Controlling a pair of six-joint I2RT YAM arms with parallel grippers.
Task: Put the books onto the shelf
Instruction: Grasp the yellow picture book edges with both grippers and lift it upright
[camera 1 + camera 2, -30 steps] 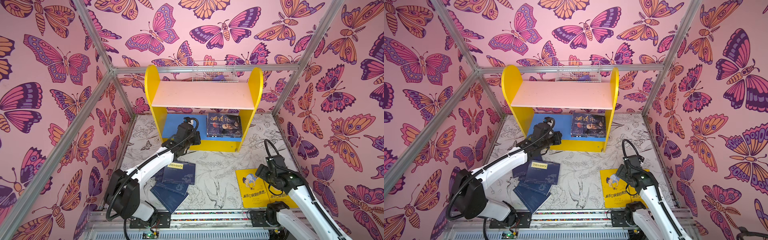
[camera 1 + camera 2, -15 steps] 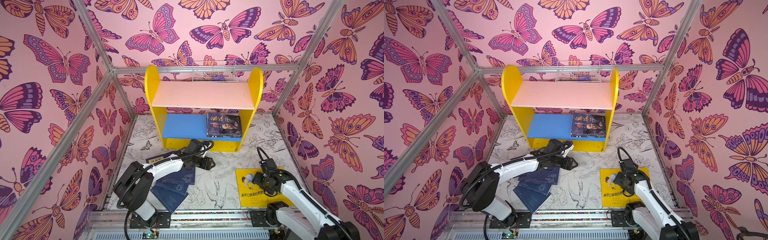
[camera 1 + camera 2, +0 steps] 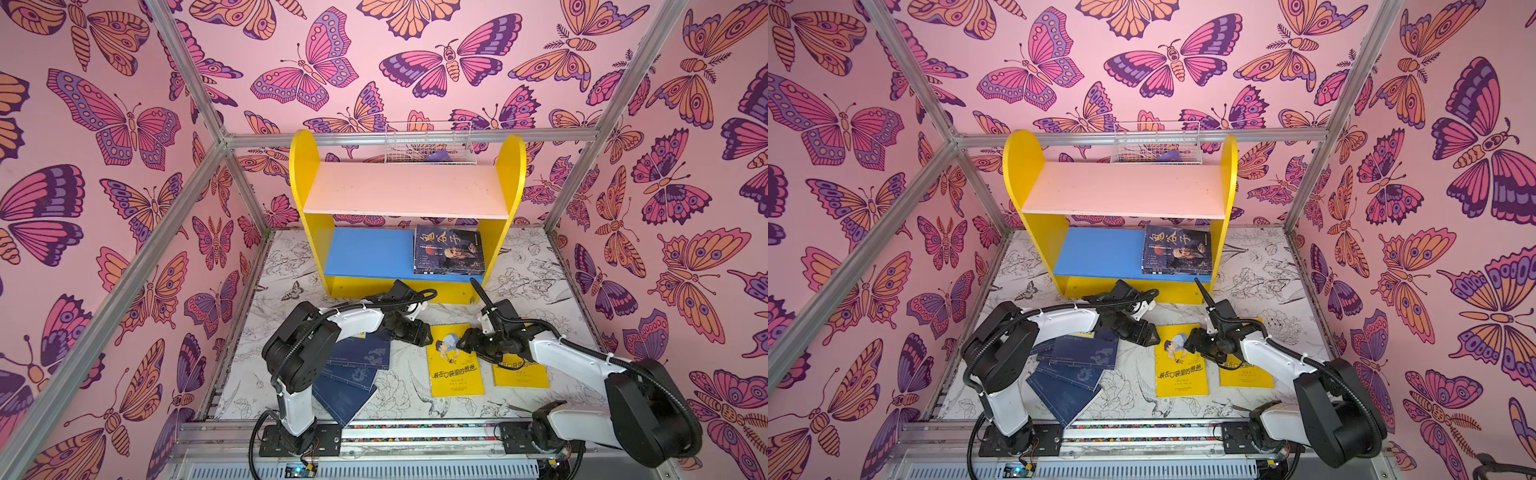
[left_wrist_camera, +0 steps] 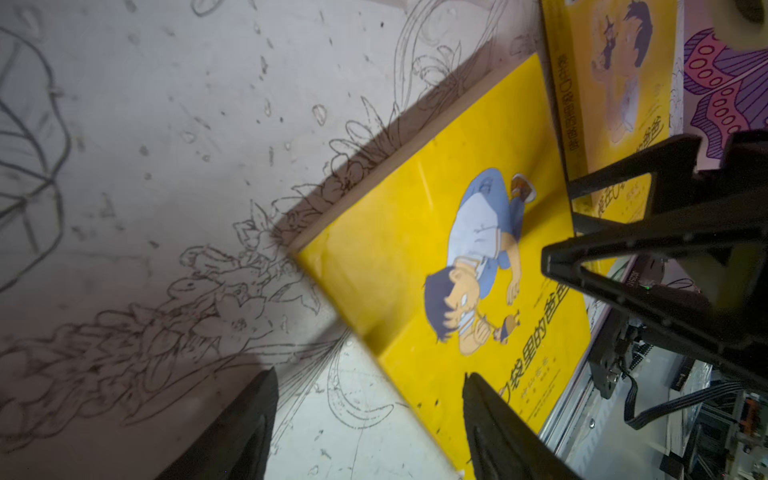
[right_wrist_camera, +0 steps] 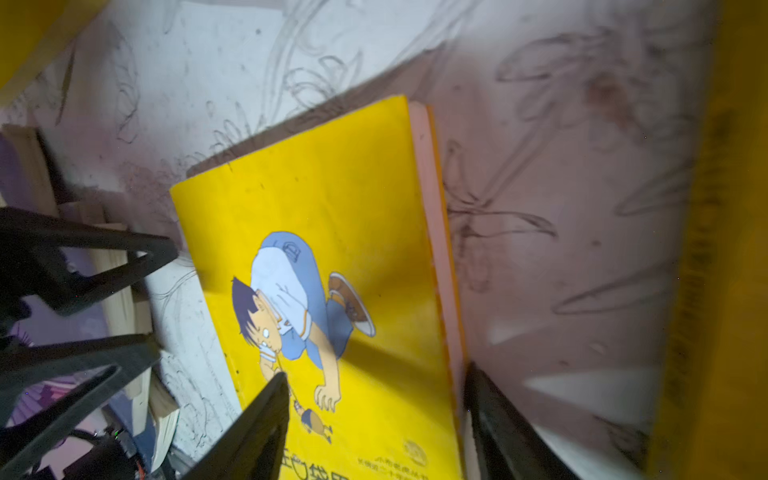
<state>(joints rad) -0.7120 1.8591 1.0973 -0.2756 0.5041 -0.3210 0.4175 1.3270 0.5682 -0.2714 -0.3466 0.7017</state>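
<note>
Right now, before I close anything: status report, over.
Left gripper and right gripper open, flanking far end of middle yellow book, flat on table. Dark books on shelf, lower tier. Second yellow book partly under right arm.

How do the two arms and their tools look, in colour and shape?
Both the left arm and right arm have white links and bulky black joints. A black ribbed cable runs along each. The left tool and right tool are black, with triangular open-frame fingers.

Your flower-sketched table [image 3: 399, 388] carries the shelf [image 3: 407, 189], two yellow books [image 3: 457, 376], fanned navy books [image 3: 353, 397]; portrait-cover books [image 3: 449, 249] lie on its blue board [image 3: 365, 253].
</note>
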